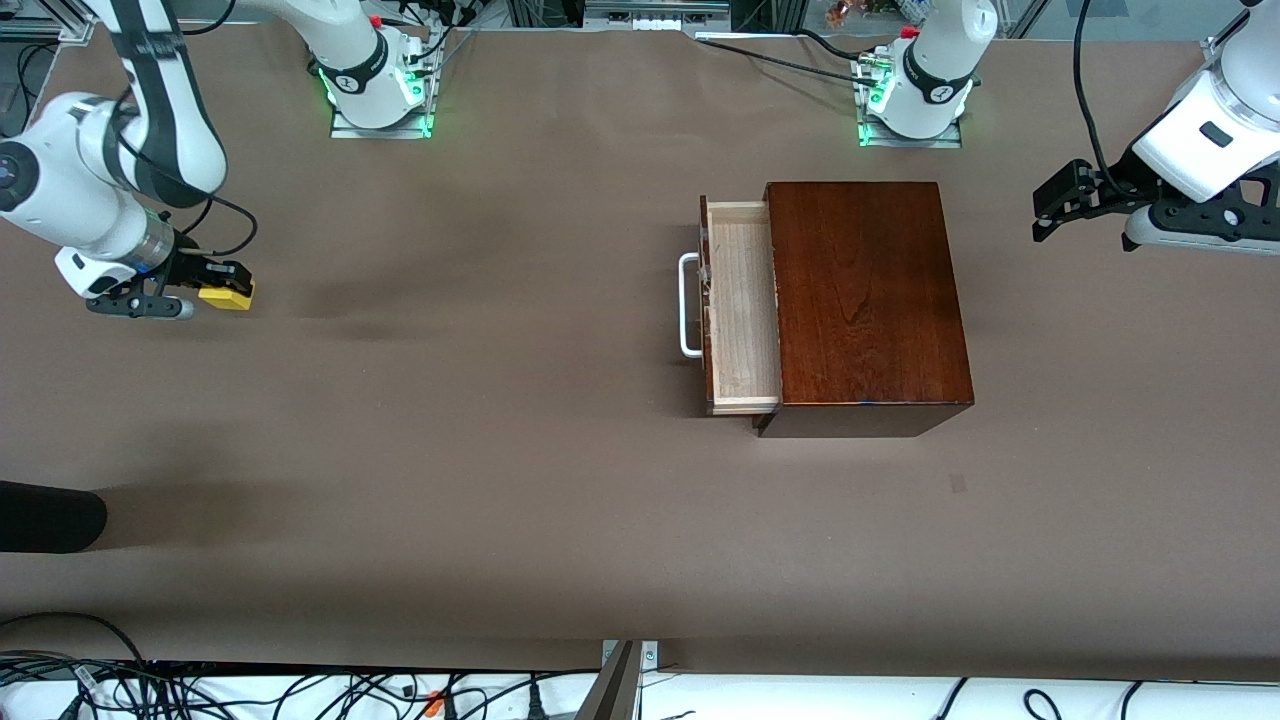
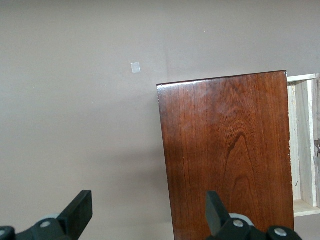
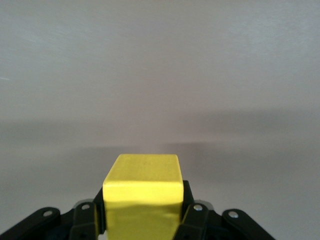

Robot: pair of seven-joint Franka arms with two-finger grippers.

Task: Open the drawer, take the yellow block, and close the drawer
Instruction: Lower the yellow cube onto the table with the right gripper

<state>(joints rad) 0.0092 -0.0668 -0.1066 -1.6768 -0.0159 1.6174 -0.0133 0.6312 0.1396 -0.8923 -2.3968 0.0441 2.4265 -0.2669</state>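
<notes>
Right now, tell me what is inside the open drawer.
The drawer shows only bare pale wood; nothing lies in the pulled-out part. The part still under the wooden box is covered. The yellow block is in the right gripper.

Right gripper [image 1: 215,285] over the table [image 1: 500,450] toward the right arm's end, clamped on the block [image 1: 228,294]. Well apart from it, the box [image 1: 865,290], with the drawer [image 1: 742,305] pulled out toward that gripper. Left gripper [image 1: 1045,215] wide apart just past the box's other end.
</notes>
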